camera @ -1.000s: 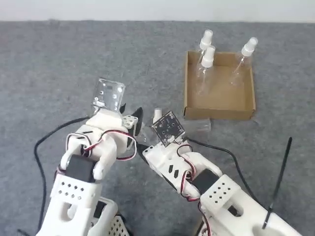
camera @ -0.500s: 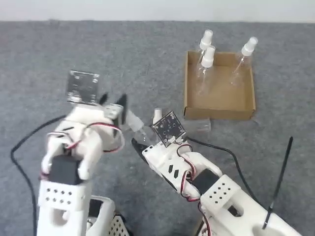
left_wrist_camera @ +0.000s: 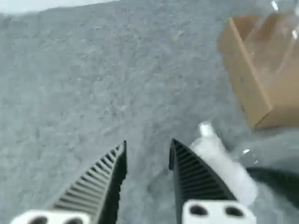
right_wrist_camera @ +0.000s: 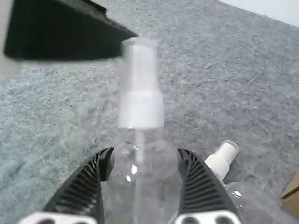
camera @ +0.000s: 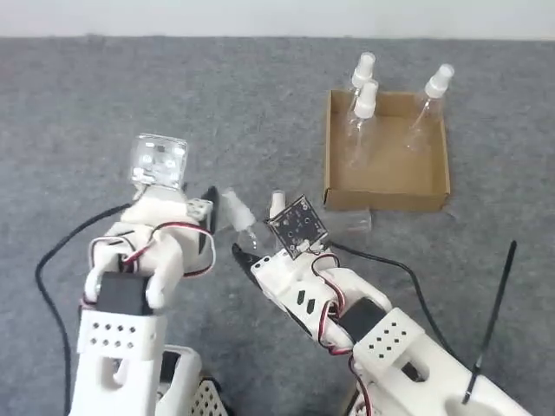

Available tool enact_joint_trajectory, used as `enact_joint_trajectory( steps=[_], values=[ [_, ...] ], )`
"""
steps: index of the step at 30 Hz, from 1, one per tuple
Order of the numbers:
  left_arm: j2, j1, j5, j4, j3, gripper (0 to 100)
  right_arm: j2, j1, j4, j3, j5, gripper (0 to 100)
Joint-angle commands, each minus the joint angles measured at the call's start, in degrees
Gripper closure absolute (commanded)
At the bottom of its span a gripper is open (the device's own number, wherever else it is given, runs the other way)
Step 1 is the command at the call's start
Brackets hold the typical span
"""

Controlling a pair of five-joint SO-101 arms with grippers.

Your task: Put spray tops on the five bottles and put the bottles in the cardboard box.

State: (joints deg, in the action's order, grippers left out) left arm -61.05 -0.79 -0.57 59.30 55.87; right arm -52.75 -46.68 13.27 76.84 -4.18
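I am watching my right gripper (right_wrist_camera: 140, 156) pinching a clear bottle (right_wrist_camera: 139, 184), its white spray top (right_wrist_camera: 139, 93) on. My left gripper (left_wrist_camera: 147, 149) is hanging spread apart just beside that top. Three topped bottles (camera: 357, 130) are standing in the cardboard box (camera: 386, 201) on grey carpet (camera: 130, 87).

Your left gripper (left_wrist_camera: 148, 143) swung out away from the spray top (camera: 232, 206) of the bottle (right_wrist_camera: 140, 179), then came partway back beside it.
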Motion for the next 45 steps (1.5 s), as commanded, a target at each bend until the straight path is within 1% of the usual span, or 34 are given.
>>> enact_joint_trajectory(
  steps=[1, 5, 9, 11, 14, 19, 22, 25, 29, 32, 35, 38, 41, 45],
  values=[
    [-1.14, -4.13, 0.70, 1.76, -1.01, 86, -2.59, 0.48, -1.36, -1.23, -0.26, 99.2],
    [-1.14, -4.48, 0.70, 3.78, -2.24, 86, -2.59, 0.57, -1.36, -1.23, -0.26, 99.2],
    [-1.23, -4.48, 0.70, 8.09, -6.37, 86, -2.59, 0.66, -1.36, -1.23, -0.26, 99.2],
    [-1.23, -4.40, 0.70, 9.76, -8.92, 86, -2.59, 1.80, -1.45, -1.23, -0.26, 99.2],
    [-1.23, -4.40, 0.79, 10.46, -10.86, 86, -2.59, 5.14, -1.80, -2.02, -0.26, 99.2],
    [-1.23, -4.40, 0.79, 9.41, -10.77, 86, -1.98, 11.12, -1.01, -7.47, -0.18, 99.2],
    [-2.73, -4.57, 0.79, 9.32, -10.07, 86, -1.71, 13.85, 2.86, -12.31, 2.20, 99.2],
    [-8.70, -5.01, 0.62, 6.15, -4.97, 86, -0.13, 14.90, 6.20, -17.76, 2.64, 99.2],
    [-20.75, -5.71, -1.32, -0.97, 8.84, 86, 5.58, 14.90, 7.60, -24.97, 2.64, 99.2],
    [-29.45, -8.00, -0.62, -2.02, 15.96, 85, 12.44, 14.90, 7.43, -30.86, 2.64, 99.2],
    [-36.48, -11.87, 0.26, -0.35, 18.95, 84, 19.74, 14.46, 7.60, -37.71, 2.64, 99.2],
    [-41.05, -14.68, 0.26, 0.44, 21.41, 78, 25.10, 14.37, 9.71, -44.31, 2.64, 99.2],
    [-42.11, -14.86, 0.26, -0.09, 22.64, 73, 27.56, 13.76, 16.57, -50.55, 2.55, 99.2],
    [-42.11, -14.86, 0.26, -1.58, 22.99, 73, 26.86, 9.71, 22.46, -53.27, 2.46, 99.2]
  ],
)
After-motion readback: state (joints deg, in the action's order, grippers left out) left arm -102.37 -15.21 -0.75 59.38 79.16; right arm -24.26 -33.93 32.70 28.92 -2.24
